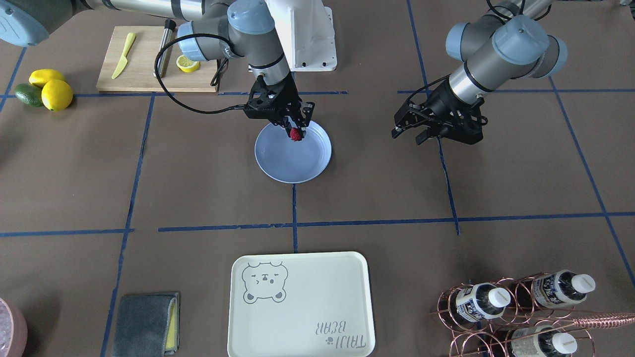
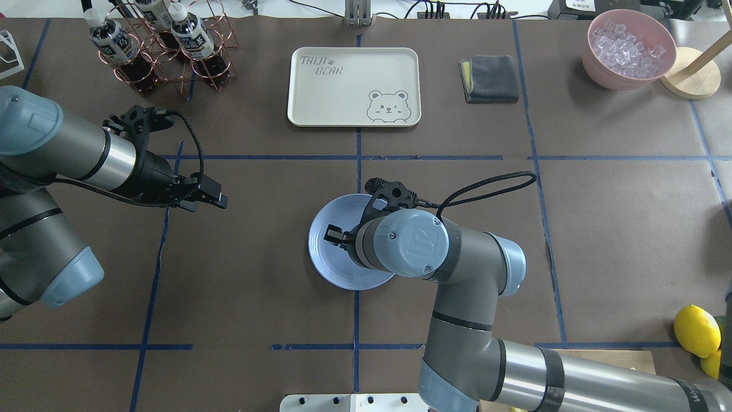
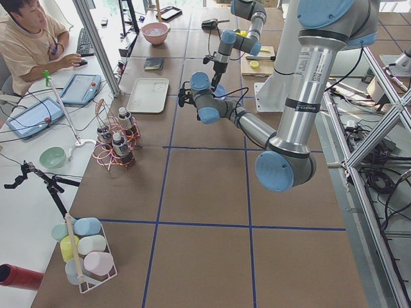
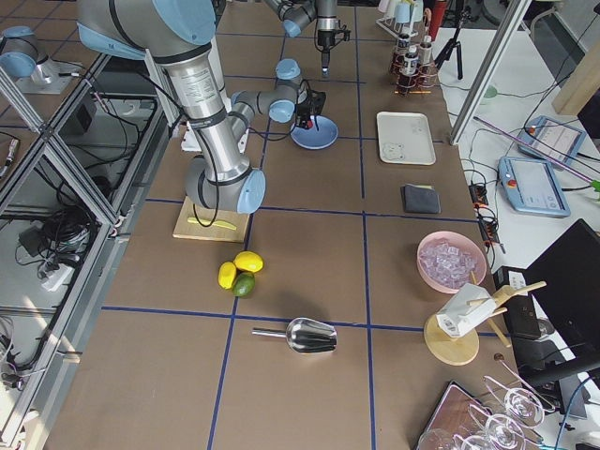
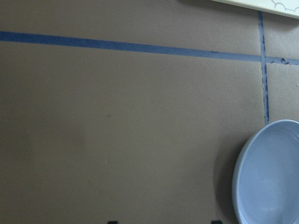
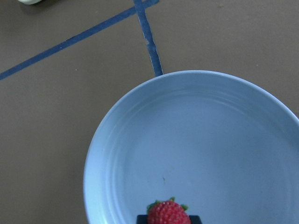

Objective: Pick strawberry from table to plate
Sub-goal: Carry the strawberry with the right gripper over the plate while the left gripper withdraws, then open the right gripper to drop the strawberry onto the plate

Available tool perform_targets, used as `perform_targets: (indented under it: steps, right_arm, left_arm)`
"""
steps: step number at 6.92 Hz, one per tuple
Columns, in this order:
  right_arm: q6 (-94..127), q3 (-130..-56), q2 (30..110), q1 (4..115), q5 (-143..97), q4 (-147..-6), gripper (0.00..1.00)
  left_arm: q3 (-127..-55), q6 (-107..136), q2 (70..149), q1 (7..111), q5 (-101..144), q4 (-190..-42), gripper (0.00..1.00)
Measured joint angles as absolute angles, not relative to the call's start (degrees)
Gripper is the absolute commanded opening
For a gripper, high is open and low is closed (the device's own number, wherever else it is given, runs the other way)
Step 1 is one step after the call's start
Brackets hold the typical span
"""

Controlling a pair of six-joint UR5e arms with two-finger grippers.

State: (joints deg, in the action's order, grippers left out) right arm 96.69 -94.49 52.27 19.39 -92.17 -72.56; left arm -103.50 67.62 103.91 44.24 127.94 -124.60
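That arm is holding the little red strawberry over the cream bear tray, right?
Not the cream bear tray. The right gripper holds the small dark-red strawberry over the round, glossy light-blue plate, as the right wrist-mounted view shows.

The table (image 1: 198, 163) is covered in matt brown paper, crossed by blue tape lines (image 1: 377, 221). The plate (image 1: 292, 166) is smooth and glossy, with faint rings in its surface. The strawberry (image 1: 296, 134) has bumpy red skin. The cutting board (image 1: 144, 69) is pale bare wood. The tray (image 1: 307, 317) looks like smooth cream plastic. The folded cloth (image 1: 144, 322) is soft grey fabric. The bottle rack (image 1: 511, 317) is shiny copper-coloured wire, and the scoop (image 4: 309, 335) is polished metal.
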Motion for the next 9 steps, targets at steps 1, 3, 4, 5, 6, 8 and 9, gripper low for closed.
perform_targets:
  steps: [1, 3, 4, 5, 6, 8, 9]
  right_arm:
    - [96.61, -93.05, 51.50, 19.29, -91.44, -73.45, 0.00]
    - [96.26, -91.09, 51.11, 19.25, -90.64, -74.73, 0.00]
    - [96.31, -90.03, 51.03, 19.25, -90.59, -74.70, 0.86]
    - [96.42, -89.32, 50.76, 19.25, -90.62, -74.57, 1.00]
    - [96.60, -89.17, 50.32, 19.25, -90.69, -74.54, 1.00]
    - [96.55, -91.51, 50.52, 20.04, -92.19, -75.31, 1.00]
    - [95.95, -96.32, 53.15, 22.09, -95.37, -77.33, 1.00]
  left_arm:
    - [-103.42, 67.50, 103.85, 44.45, 128.15, -124.62, 0.80]
    - [-103.07, 67.49, 104.02, 44.36, 128.23, -124.76, 0.81]
    - [-102.90, 67.50, 104.02, 44.33, 128.23, -125.16, 0.81]
    - [-102.80, 67.50, 103.88, 44.31, 128.23, -125.61, 0.81]
    - [-102.77, 67.50, 103.72, 44.30, 128.23, -125.93, 0.82]
    - [-102.75, 67.28, 103.31, 44.38, 128.23, -126.35, 0.82]
    - [-102.76, 65.51, 101.90, 44.91, 128.23, -127.04, 0.82]
